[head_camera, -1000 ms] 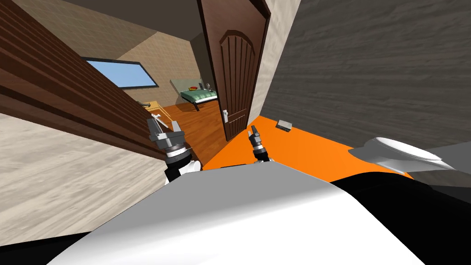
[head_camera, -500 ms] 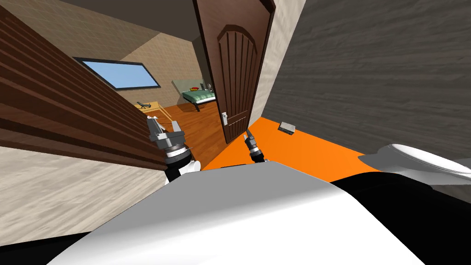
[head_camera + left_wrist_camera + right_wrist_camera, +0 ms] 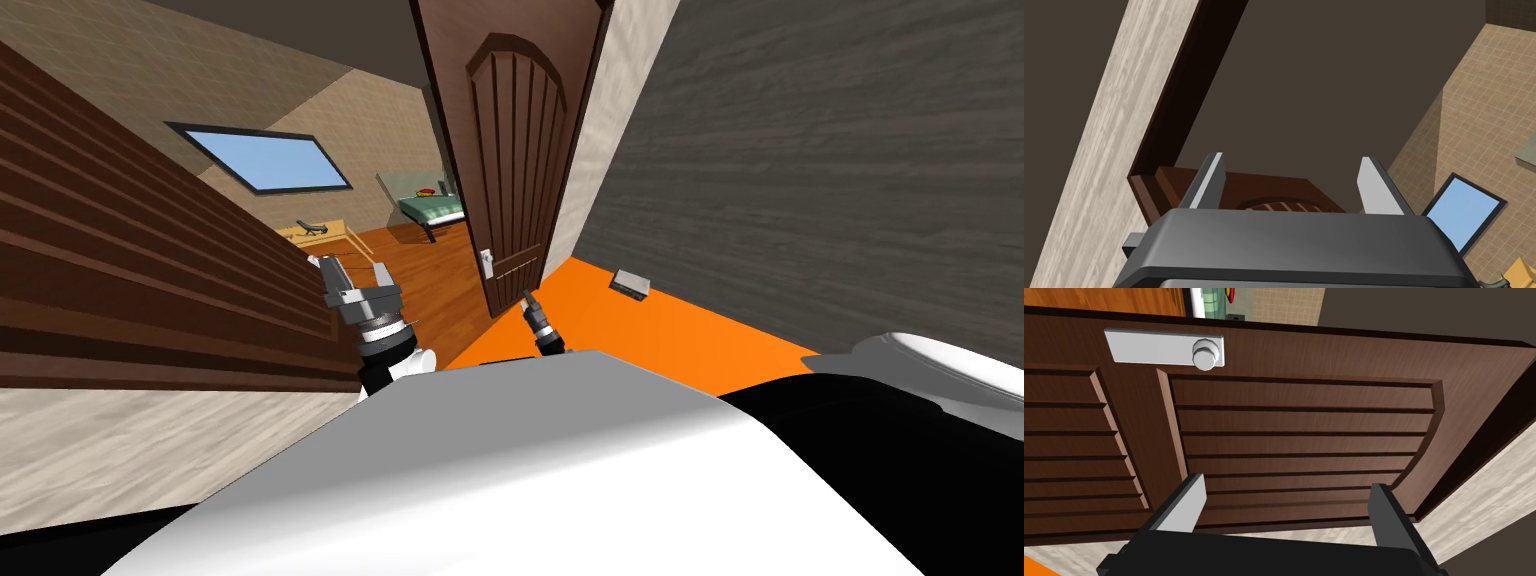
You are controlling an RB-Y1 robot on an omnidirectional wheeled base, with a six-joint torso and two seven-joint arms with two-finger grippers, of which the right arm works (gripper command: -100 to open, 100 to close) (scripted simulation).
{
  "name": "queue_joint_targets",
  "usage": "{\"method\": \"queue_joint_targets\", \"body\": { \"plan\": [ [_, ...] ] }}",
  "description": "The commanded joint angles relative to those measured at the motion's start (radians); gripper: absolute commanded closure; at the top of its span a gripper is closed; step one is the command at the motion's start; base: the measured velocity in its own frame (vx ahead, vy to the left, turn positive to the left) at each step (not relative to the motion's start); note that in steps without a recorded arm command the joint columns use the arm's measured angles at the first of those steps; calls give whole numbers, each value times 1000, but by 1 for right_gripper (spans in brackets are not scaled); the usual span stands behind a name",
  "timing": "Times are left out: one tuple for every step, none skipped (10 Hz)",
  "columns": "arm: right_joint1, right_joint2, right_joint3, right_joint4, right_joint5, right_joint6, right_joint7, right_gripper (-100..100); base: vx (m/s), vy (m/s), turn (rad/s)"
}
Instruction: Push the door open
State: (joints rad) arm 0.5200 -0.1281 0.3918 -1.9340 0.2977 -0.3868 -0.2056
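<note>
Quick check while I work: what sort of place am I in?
Probably a house bathroom, at its doorway: what looks like a white toilet stands to my right on an orange floor, and past the brown door, ajar, a bedroom shows with a green bed and a window.

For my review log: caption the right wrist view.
Open right claw facing the brown panelled door with its white knob.

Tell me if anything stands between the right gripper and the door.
Nothing visible does. The right gripper, fingers open, faces the brown door and its grooved panel directly; the white knob lies off to one side.
</note>
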Motion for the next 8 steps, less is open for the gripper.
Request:
{"method": "queue_joint_targets", "body": {
  "plan": [
    [6,-2,26,24,24,-3,-15,-100,191,-93,51],
    [5,-4,40,40,37,-4,-24,-100,196,-77,46],
    [4,-7,59,62,56,-4,-37,-100,237,-75,62],
    [3,-8,73,77,69,-5,-46,-100,211,-75,57],
    [2,-10,85,91,81,-5,-55,-100,196,-84,42],
    [2,-12,97,104,92,-6,-63,-100,223,-87,56],
    [1,-13,109,118,104,-6,-71,-100,220,-88,52],
    [0,-15,126,137,120,-7,-83,-100,231,-96,51]
  ]
}}
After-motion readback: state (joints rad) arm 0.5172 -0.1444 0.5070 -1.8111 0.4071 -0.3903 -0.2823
